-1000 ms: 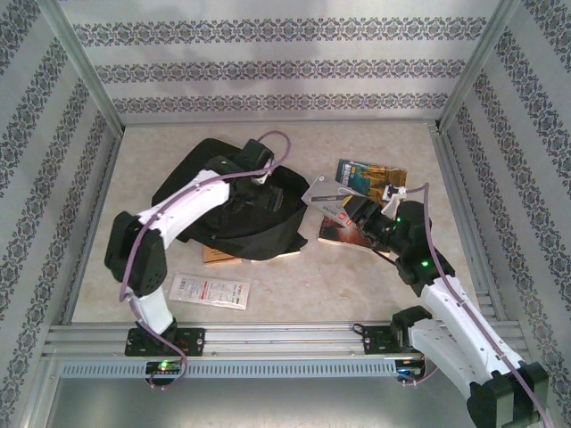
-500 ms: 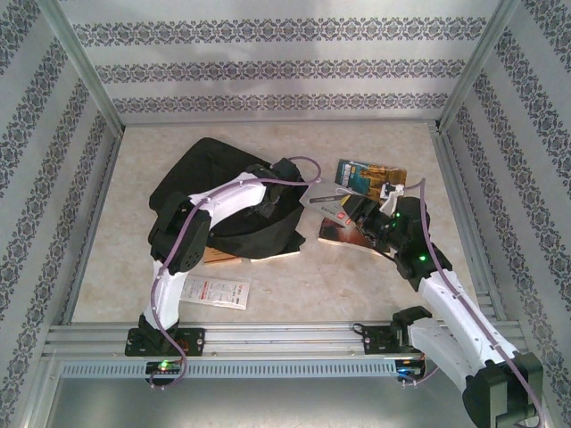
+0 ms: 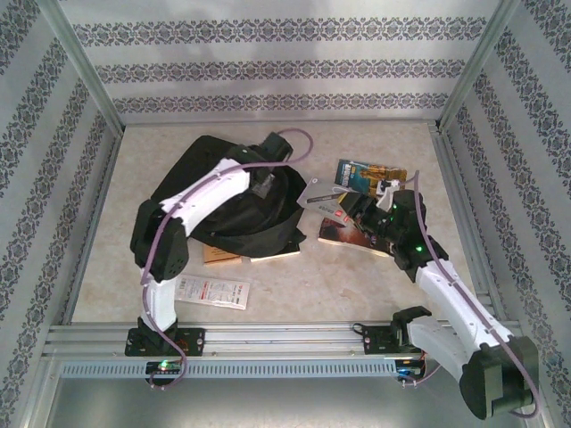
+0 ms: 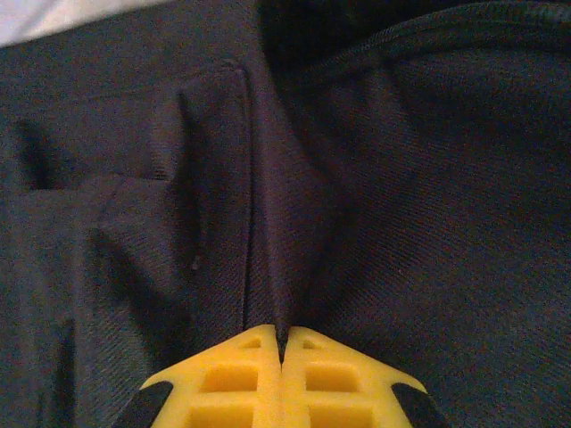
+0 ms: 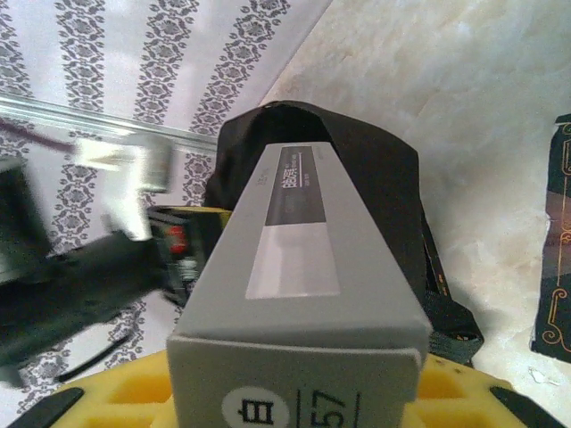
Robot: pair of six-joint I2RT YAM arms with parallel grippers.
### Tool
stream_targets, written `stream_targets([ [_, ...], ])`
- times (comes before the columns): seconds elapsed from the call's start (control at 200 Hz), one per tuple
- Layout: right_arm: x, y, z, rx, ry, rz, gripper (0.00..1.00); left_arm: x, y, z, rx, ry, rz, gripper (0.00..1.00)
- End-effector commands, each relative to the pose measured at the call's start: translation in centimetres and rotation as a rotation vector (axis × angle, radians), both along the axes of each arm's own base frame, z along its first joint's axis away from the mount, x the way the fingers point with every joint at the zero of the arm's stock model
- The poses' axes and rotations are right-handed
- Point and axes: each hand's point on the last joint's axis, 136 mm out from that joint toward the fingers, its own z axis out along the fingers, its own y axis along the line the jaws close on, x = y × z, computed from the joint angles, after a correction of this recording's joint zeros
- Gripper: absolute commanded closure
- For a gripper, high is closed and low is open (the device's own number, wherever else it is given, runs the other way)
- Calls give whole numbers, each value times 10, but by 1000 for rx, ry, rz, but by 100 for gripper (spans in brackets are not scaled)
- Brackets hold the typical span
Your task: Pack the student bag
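Observation:
The student bag (image 3: 210,183) is a floppy black backpack lying at the centre left of the table. My left gripper (image 3: 268,185) is on its right side, and in the left wrist view the yellow jaws (image 4: 282,343) are shut on a fold of the bag's fabric (image 4: 268,250) beside a zipper seam. My right gripper (image 3: 355,209) is shut on a long grey box (image 3: 323,198), held just right of the bag. In the right wrist view the grey box (image 5: 303,259) points at the bag (image 5: 379,169), with the right gripper (image 5: 299,397) closed around its near end.
A dark-covered book (image 3: 370,174) and a brown book (image 3: 343,234) lie under the right arm. Two flat books (image 3: 272,256) poke out from the bag's front edge. A white packet (image 3: 210,291) lies near the left base. A metal rail (image 3: 285,339) lines the front.
My left gripper went from open to shut, pinching the bag's fabric at its right side. The right arm kept the grey box in about the same place, close to the bag.

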Motion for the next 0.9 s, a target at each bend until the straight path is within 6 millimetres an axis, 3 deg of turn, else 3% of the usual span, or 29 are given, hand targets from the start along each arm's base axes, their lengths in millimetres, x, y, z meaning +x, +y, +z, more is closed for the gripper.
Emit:
stream_targets([
  [0.0, 11, 11, 30, 6, -107, 52, 62, -4, 6, 60, -127, -82, 20, 100],
  [0.165, 22, 30, 29, -16, -103, 112, 62, -10, 2, 71, -211, -62, 17, 100],
  [0.36, 32, 72, 38, 1, -126, 214, 62, -16, -15, 66, -415, 11, -4, 100],
  [0.455, 35, 96, 50, 63, -123, 272, 61, -21, -27, 58, -487, 64, -11, 73],
  [0.53, 37, 101, 56, 95, -123, 270, 61, -27, -35, 56, -540, 96, -13, 54],
  [0.6, 37, 102, 59, 117, -123, 269, 61, -31, -38, 64, -586, 91, -15, 43],
  [0.789, 34, 108, 63, 148, -124, 284, 61, -43, -35, 91, -647, 40, -13, 31],
  [0.899, 33, 111, 59, 146, -116, 287, 62, -49, -28, 96, -637, 36, -3, 29],
])
